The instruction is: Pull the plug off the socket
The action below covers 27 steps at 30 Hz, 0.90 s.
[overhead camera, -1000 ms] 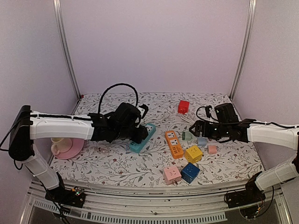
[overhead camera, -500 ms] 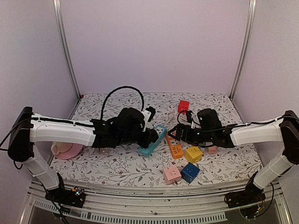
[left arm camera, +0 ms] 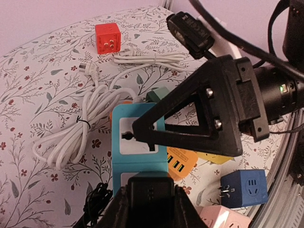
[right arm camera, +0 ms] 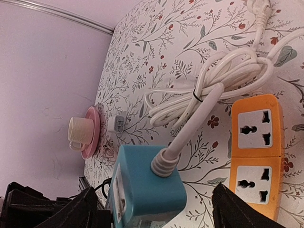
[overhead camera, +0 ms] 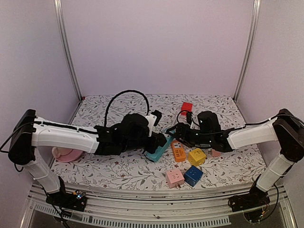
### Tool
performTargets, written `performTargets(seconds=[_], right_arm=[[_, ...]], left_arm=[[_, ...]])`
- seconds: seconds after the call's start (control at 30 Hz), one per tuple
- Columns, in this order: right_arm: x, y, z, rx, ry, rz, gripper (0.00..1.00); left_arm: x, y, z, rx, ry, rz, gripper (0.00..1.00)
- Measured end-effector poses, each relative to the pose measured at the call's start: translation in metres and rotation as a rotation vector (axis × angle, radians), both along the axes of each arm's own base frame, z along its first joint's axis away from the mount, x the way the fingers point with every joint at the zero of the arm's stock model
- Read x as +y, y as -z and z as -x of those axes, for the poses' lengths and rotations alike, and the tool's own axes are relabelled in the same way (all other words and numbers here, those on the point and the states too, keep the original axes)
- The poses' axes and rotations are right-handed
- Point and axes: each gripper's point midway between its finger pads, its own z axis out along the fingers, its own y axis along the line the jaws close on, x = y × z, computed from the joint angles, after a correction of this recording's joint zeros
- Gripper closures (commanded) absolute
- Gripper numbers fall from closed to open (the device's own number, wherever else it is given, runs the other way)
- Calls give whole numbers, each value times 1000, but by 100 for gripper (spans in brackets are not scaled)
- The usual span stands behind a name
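A teal power strip [left arm camera: 137, 159] with a white cord is held up above mid table, also in the top view [overhead camera: 160, 148]. A black plug [left arm camera: 151, 202] sits in its near outlet, its black cable [overhead camera: 124, 93] arching back. My left gripper [left arm camera: 151, 190] is shut on the plug, seen in the top view [overhead camera: 156, 140] over the strip's near end. My right gripper [right arm camera: 154, 213] is open, its jaws standing either side of the strip's cord end [right arm camera: 148, 183]. In the top view it [overhead camera: 172, 134] is at the strip's far end. One right finger [left arm camera: 199, 114] crosses above the strip's far outlet.
An orange power strip [overhead camera: 178, 151] lies right beside the teal one. Yellow [overhead camera: 196, 156], blue [overhead camera: 193, 175] and pink [overhead camera: 175, 178] cube sockets lie in front, a red one [overhead camera: 186, 108] at the back. A bundled white cord [right arm camera: 209, 90] lies behind. A cup on a pink saucer [overhead camera: 65, 153] stands at the left.
My left arm has carried the teal strip to the right. My right arm has swung left from the small cubes, and its open jaws now straddle the strip's cord end.
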Motion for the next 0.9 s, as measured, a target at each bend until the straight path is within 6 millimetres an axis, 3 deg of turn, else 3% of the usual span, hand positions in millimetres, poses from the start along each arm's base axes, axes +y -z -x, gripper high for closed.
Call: performTargets(seconds=[0.33,0.7,0.9], right_arm=[[18,2,10,31,-34,-55,47],[18,0,8,36,-16,-68,85],[17,0,6,30,-8,-65,90]], left_arm=[[-9,-3,3,-6,20,32,84],[-6,6,4,20,-6,75,83],[-2,5,5,23,-17,107,83]])
